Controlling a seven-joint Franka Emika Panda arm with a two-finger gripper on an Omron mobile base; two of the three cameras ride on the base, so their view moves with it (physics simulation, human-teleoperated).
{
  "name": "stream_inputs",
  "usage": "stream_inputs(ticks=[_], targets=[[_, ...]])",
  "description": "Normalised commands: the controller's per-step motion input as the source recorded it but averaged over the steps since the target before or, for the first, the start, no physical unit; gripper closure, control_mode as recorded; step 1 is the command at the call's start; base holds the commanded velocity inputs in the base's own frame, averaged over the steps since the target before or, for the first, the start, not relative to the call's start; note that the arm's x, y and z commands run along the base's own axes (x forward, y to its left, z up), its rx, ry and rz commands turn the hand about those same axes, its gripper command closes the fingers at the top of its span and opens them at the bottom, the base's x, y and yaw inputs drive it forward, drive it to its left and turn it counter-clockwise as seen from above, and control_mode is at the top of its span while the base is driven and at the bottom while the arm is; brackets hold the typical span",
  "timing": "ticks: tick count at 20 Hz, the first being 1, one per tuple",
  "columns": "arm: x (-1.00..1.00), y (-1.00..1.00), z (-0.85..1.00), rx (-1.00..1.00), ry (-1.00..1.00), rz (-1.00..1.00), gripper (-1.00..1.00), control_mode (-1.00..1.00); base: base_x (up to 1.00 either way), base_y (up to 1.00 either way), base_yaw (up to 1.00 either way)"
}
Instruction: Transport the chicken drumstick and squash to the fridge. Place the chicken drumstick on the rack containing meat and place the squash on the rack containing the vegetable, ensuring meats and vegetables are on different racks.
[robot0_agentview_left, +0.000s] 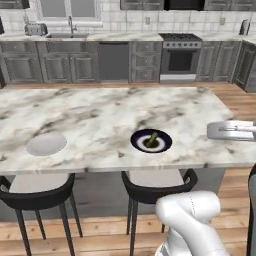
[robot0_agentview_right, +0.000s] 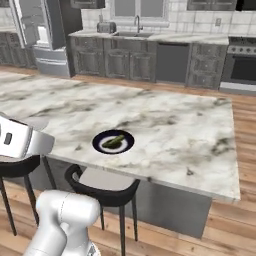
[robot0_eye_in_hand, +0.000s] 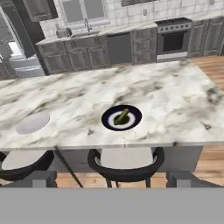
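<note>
The squash, a slim mottled green piece, lies on a dark plate with a white middle near the front edge of the marble island. My gripper hangs back from the island on the stool side, above counter height, and looks across at the plate. Its fingertips stand far apart with nothing between them, so it is open. The fridge stands at the far left of the kitchen. The chicken drumstick, the racks, the meat and the vegetable are out of view.
A pale grey disc lies on the island left of the plate. Black stools stand under the island's front edge. Cabinets, a sink and a stove line the back wall.
</note>
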Motion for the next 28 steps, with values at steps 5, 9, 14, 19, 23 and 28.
stream_inputs(ticks=[5, 9, 14, 19, 23, 28], targets=[[0.00, 0.00, 0.00, 0.00, 0.00, 0.00, -1.00, 1.00, 1.00, 0.00, -0.07], [0.00, 0.00, 0.00, 0.00, 0.00, 0.00, -1.00, 1.00, 1.00, 0.06, -0.26], [0.00, 0.00, 0.00, 0.00, 0.00, 0.00, -1.00, 1.00, 0.96, 0.05, -0.29], [0.00, 0.00, 0.00, 0.00, 0.00, 0.00, -1.00, 1.00, 0.70, 0.00, -0.15], [0.48, 0.00, -0.22, 0.00, 0.21, -0.08, -1.00, -1.00, 0.40, 0.00, -0.07], [0.55, -0.02, -0.46, 0.00, 0.27, -0.16, -1.00, -1.00, 0.00, 0.00, 0.00]])
